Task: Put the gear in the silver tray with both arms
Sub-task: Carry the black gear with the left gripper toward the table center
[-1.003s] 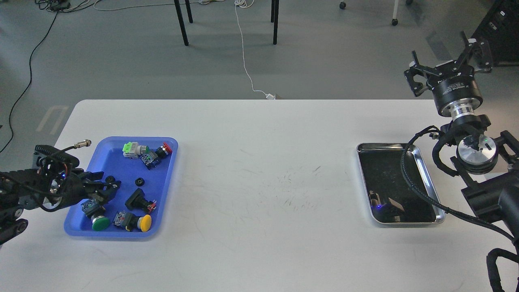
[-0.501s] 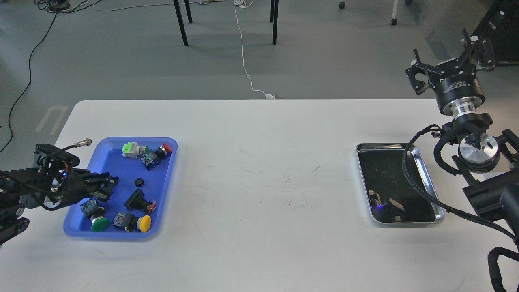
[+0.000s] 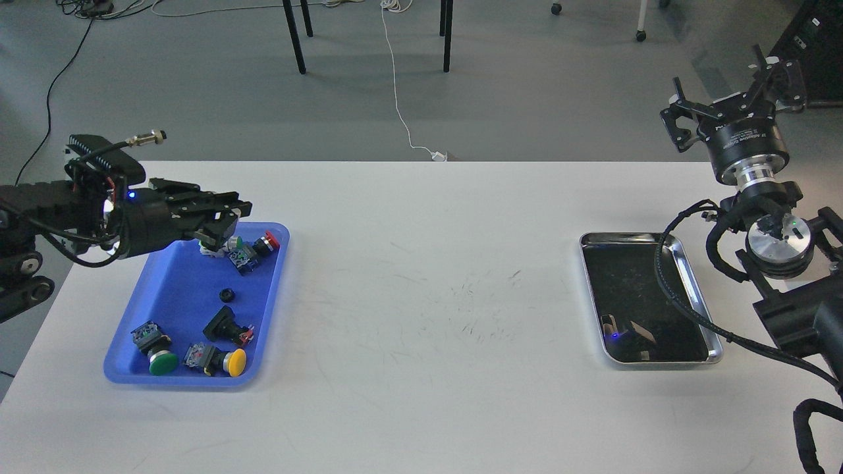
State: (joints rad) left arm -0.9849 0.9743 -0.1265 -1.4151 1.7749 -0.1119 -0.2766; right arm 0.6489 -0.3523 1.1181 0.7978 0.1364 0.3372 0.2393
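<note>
While the blue tray holds the push buttons nearest me, the silver tray lies well apart at the right. Farther back, the left gripper hangs over the blue tray's far end, fingers together; whether they hold anything, I cannot tell. Farthest, the right gripper is raised, fingers apart.

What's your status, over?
Left end effector above far end of blue tray, jaw state unclear. Right end effector open, raised beyond silver tray. Silver tray holds no parts. Table between trays bare.
</note>
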